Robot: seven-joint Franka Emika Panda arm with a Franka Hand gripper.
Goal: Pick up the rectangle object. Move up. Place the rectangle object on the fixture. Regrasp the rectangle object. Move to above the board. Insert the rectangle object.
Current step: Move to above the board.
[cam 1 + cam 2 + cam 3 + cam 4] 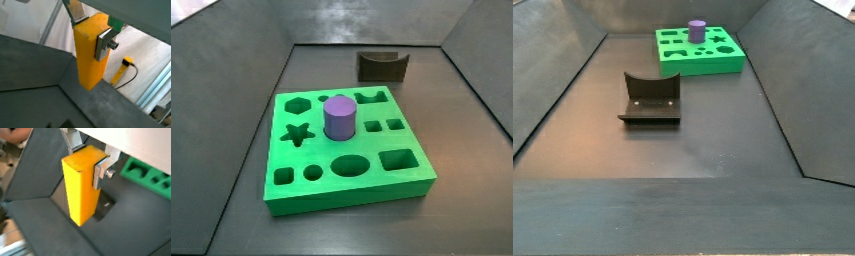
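My gripper point(91, 32) is shut on the upper end of the rectangle object point(89, 60), a smooth orange-yellow block that hangs lengthwise below the silver fingers point(103, 45). Both wrist views show this grip point(89, 160), with the block point(79, 193) held high over the dark floor. The green board point(352, 180) lies on the floor in both side views point(727, 62); one edge of it shows in a wrist view point(143, 173). The dark fixture point(382, 66) point(651, 98) stands apart from the board. Neither the gripper nor the block shows in the side views.
A purple cylinder point(339, 118) stands upright in a hole of the board point(698, 30). Dark sloping walls point(553, 90) enclose the floor. A yellow-handled tool with a cable point(122, 70) lies outside the walls.
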